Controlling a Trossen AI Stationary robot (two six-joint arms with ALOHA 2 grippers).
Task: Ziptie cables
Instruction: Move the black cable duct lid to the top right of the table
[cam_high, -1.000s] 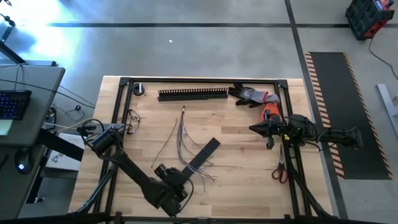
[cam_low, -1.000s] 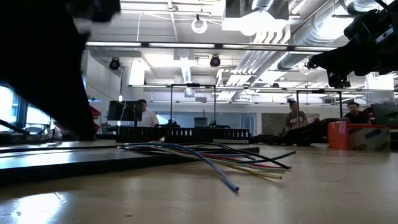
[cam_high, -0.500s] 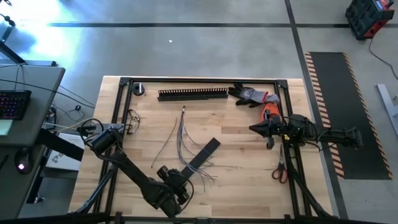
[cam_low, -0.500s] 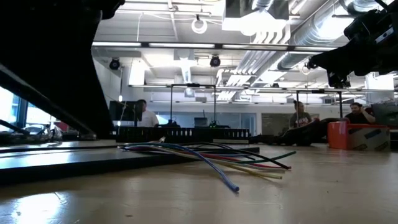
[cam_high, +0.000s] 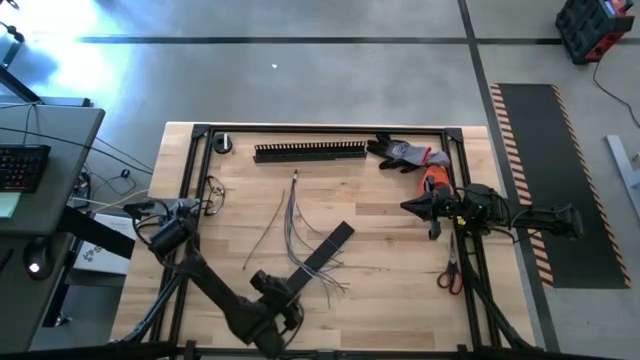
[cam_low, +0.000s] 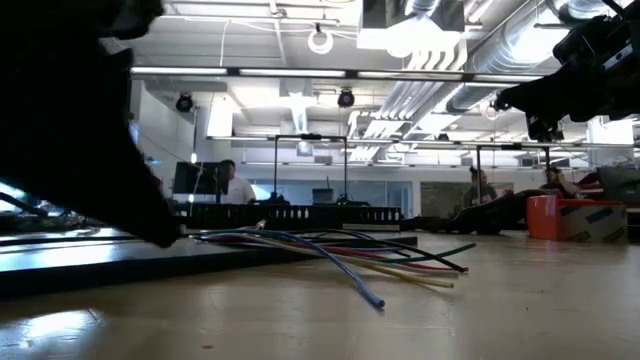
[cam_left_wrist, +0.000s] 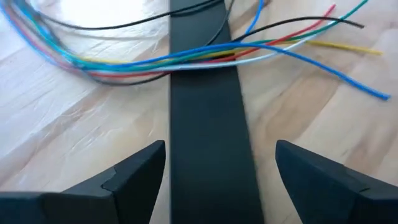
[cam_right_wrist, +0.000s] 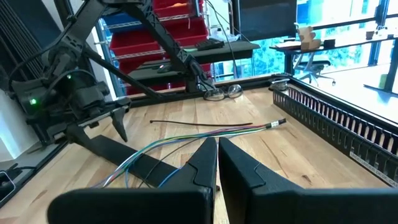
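The left gripper (cam_left_wrist: 221, 165) now stands wide open above the black strip (cam_left_wrist: 211, 155), its fingers (cam_left_wrist: 134, 171) on either side without touching it; a second ago they were narrower. In the high view the left gripper has barely moved from its place near the near edge of the bench (cam_high: 400, 250). The cables (cam_high: 297, 225) lie unmoved mid-bench, crossing the strip. The right gripper (cam_right_wrist: 217, 152) stays closed and empty, hovering at the right side.
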